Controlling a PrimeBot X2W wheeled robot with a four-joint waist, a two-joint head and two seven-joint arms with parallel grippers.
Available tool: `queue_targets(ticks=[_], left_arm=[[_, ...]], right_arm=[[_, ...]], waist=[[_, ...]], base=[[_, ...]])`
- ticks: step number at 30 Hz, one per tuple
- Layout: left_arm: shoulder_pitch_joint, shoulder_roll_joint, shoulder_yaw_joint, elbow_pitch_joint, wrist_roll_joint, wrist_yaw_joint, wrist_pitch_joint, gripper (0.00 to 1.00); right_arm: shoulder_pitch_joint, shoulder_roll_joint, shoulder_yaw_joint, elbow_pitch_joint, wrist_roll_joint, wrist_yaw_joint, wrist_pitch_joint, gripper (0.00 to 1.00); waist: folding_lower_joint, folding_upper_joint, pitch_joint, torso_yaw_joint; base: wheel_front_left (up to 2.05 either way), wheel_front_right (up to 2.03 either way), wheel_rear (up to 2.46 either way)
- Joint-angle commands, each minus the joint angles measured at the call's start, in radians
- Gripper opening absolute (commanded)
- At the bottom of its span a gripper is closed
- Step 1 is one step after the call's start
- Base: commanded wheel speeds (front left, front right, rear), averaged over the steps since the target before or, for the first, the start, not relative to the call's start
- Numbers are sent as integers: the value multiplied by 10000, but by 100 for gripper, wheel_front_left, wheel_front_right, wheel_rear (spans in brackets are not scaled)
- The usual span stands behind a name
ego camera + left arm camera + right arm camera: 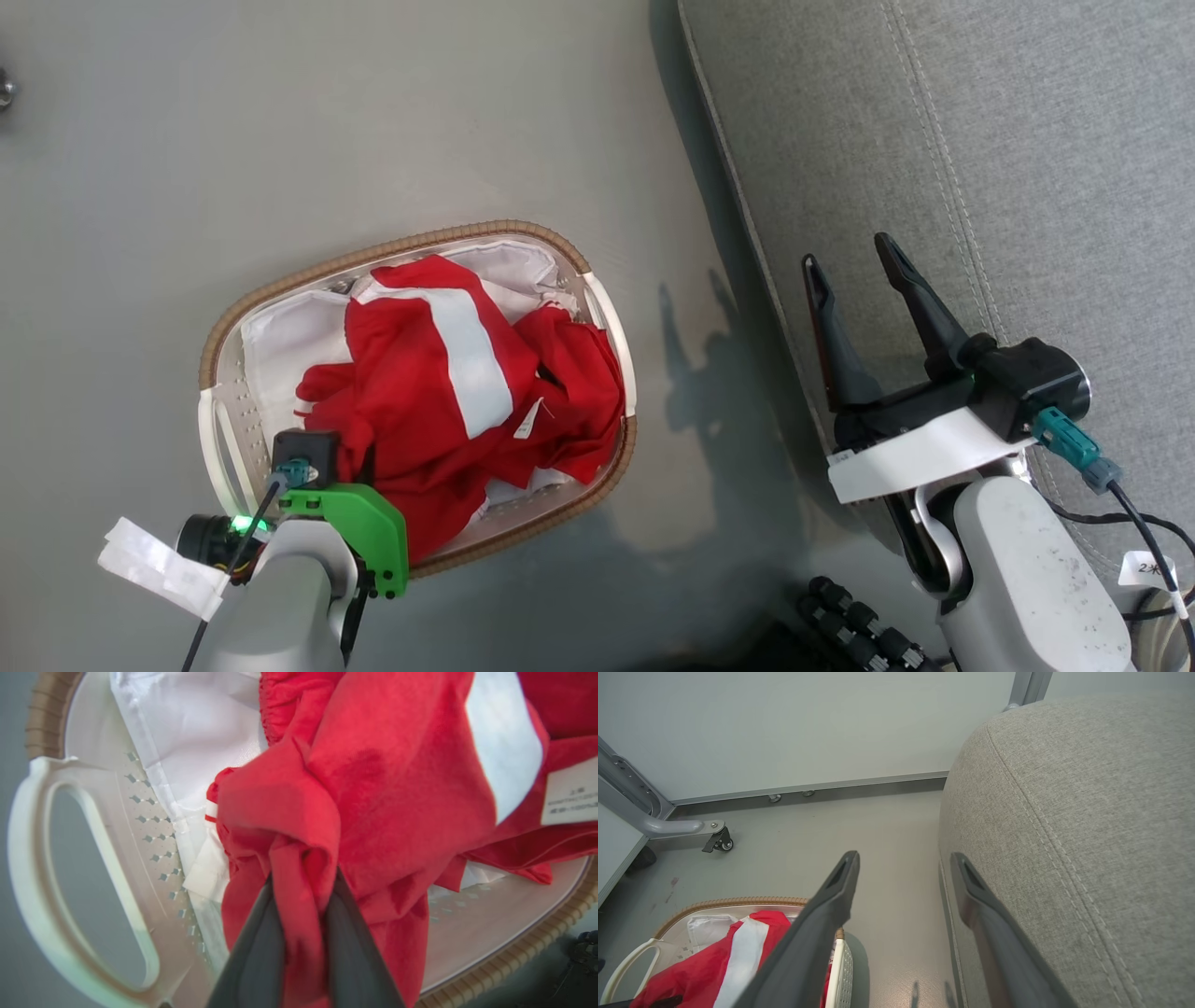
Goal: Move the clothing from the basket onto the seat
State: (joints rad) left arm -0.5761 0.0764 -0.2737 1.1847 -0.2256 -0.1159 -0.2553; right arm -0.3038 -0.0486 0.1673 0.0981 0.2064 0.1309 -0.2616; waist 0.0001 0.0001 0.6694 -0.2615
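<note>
Grey floor (373, 121) runs under everything on my screens, meeting a pale wall (808, 728) at the far side, where a small caster wheel (721, 842) sits on a metal frame. On that floor stands the basket (280, 289), its brown woven rim toward me in the head view, and just beside it, apart from it by a strip of bare floor, the seat (1027, 140) with its rounded edge and double stitched seams. All of the clothing (420, 373) that I can see lies inside the basket, heaped against the rim on the seat's side and spilling toward the near end. The white liner (289, 327) shows bare along the opposite rim. A broad white stripe (471, 359) crosses the top garment, and a small printed label (570, 795) lies on the red fabric, its text too blurred for me to read. My left gripper (303, 882) is down in the basket near the cream side handle (32, 858), its two dark fingers drawn close with a bunched fold of the red fabric pinched between them. The fold is gathered up into a ridge above the fingertips. My right gripper (847, 250) hangs at the seat's rounded edge, fingers spread wide with nothing between them. In its wrist view, one finger lies over the floor and the other over the seat's side. Whether it touches the seat, I cannot tell.
</note>
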Motion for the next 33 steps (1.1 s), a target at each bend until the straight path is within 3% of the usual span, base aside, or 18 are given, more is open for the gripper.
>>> queue_targets(ticks=[1,2,14,33], left_arm=[[-191,5,-40,43,-23,-43,-30,5],[-176,-8,-62,76,-50,-42,-42,0],[206,-153,-53,-569,-524,-120,-100,0],[796,-118,-1406,-4035,531,-153,-95,0]], right_arm=[[-97,-33,-15,32,-3,-3,-51,100],[-81,-33,-22,53,-22,-3,-51,100],[273,-36,-195,302,-345,-3,-51,100],[1926,-39,-882,796,-1155,-3,-51,100]], waist=[[-1,-1,-67,31],[-1,-1,-115,48],[-1,-1,-1252,516],[-1,-1,-5297,1731]], base=[[0,0,0],[0,0,0],[0,0,0],[0,0,0]])
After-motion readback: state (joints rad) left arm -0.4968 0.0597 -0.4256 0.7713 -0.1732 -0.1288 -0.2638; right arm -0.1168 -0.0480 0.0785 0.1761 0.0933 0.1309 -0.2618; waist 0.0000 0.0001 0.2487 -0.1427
